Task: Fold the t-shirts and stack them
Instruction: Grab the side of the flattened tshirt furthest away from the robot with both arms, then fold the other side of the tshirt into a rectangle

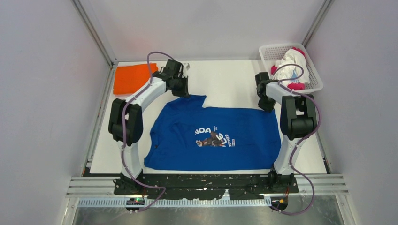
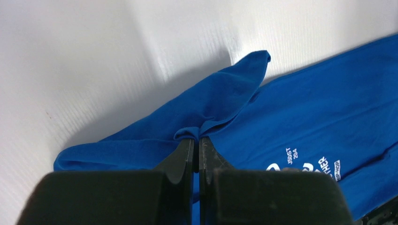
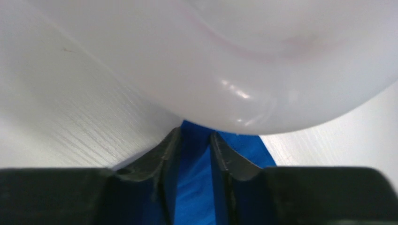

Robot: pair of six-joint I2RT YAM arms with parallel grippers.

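Observation:
The royal blue t-shirt lies spread flat on the white table, print up. My left gripper is at its back left edge, and in the left wrist view it is shut on a raised fold of the blue t-shirt. My right gripper is at the shirt's back right corner. In the right wrist view its jaws stand a narrow gap apart, astride the blue fabric. The orange t-shirt lies folded at the back left.
A white lattice basket stands at the back right and holds a crumpled white shirt and a magenta one. Walls close in the table on three sides. A blurred white shape hides the far part of the right wrist view.

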